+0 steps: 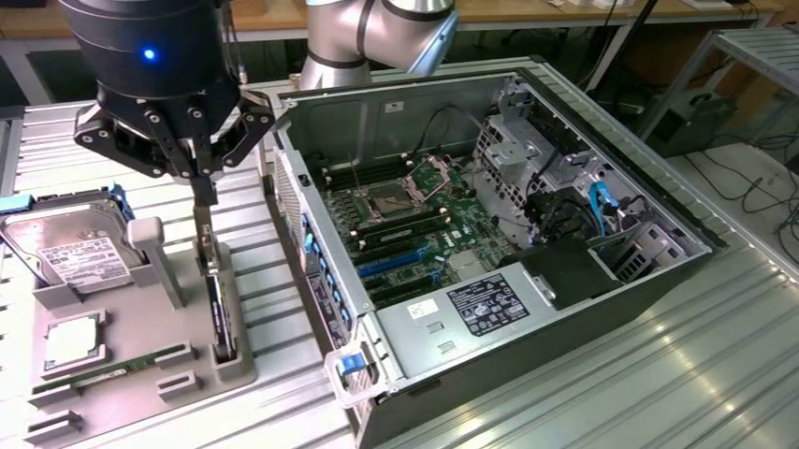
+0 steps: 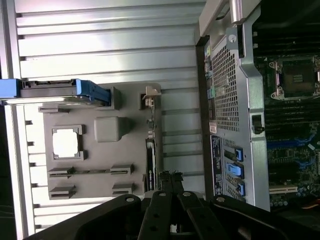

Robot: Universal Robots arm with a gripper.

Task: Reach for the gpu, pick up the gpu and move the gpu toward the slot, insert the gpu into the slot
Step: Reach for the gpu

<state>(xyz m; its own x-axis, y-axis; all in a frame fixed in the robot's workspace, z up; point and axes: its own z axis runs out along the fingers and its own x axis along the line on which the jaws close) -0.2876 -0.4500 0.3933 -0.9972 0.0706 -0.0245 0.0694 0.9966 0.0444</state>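
The gpu (image 1: 220, 309) (image 2: 149, 157) stands on edge in the gray holder (image 1: 125, 374), just beside the open case (image 1: 500, 234). Its long axis runs along the case wall, thin edge up. The tool (image 1: 204, 192) (image 2: 170, 176) hovers over its bracket end, fingers pressed together, holding nothing. The card looks stiff, light and fragile, so I'd pinch the board's top edge, not the fan.

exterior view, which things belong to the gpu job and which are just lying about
Job in hand: gpu, on edge in the grey holder; shut gripper over it; blue slots in the open computer case.
Lying about: hard drive, memory stick, square silver chip.
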